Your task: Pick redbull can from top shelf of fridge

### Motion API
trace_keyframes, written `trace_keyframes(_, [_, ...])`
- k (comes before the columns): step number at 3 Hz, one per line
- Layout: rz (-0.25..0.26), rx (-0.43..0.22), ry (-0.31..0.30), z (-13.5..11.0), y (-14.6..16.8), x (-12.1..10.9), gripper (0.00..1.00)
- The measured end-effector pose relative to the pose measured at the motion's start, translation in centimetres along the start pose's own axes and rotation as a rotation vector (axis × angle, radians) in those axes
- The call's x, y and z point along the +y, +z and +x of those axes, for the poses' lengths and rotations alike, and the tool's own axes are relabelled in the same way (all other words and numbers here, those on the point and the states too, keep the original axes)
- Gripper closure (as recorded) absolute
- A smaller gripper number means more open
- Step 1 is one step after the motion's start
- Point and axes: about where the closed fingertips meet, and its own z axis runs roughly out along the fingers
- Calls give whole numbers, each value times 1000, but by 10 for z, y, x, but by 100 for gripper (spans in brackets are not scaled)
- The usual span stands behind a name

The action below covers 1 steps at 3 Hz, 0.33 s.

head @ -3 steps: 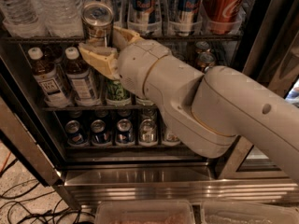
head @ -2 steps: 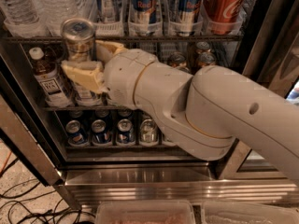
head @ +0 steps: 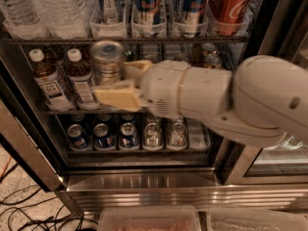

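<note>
Camera view: redbull can (head: 108, 64) at centre-left of the frame, upright, silver top toward the lens, below the top shelf (head: 159, 40) and out of its clear trays, in front of the small bottles (head: 79, 78). Clamped between the cream fingers (head: 118, 96) of the gripper (head: 115, 80), one at upper right of the can, one at lower left. Probably kept upright for a steady hold on the way out of the fridge (head: 144, 182). Pick seemingly near done.

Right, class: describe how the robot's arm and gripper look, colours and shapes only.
The arm is off-white, made of fat rounded segments with ring seams. The gripper, in front of the fridge, has flat cream-yellow wedge fingers.
</note>
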Motion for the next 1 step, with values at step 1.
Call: trace_keyframes(1, [-36,37,74,29,-42,-21,100])
